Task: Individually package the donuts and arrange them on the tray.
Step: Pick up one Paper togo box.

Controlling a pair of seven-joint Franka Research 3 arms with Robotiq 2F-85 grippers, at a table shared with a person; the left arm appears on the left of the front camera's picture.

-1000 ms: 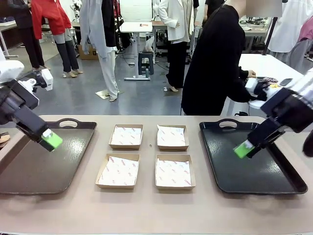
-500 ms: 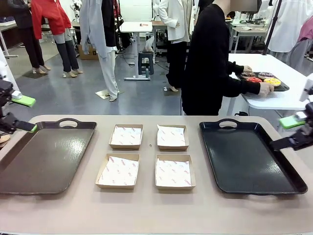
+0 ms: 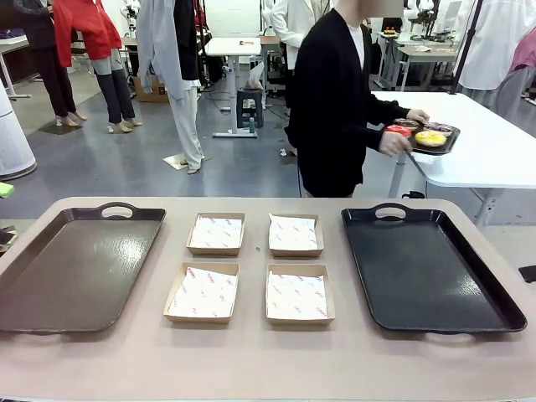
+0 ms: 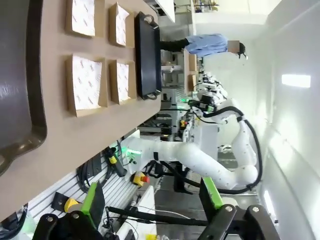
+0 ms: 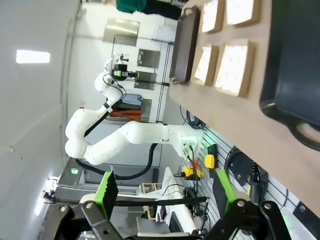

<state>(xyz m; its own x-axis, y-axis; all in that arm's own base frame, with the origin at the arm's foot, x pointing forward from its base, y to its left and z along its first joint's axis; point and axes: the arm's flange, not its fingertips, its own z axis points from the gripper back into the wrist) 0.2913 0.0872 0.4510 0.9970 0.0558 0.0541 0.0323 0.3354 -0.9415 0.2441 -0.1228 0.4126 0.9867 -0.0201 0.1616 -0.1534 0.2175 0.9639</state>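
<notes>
The donuts lie on a small black tray that a person in black holds with both hands beyond the table's far right; a red one and a yellow one stand out beside darker ones. On the table lie a black tray at the right and a brown tray at the left. My left gripper is open and empty, off the table's left end. My right gripper is open and empty as well, off the right end.
Four paper-lined cardboard boxes sit in a two-by-two block between the trays. A white side table stands to the right of the person. The right wrist view looks along the table past the black tray to the left arm.
Both arms have swung back off the trays and out past the table's ends. The person has lifted the small tray of donuts from the white table and turned toward my table.
</notes>
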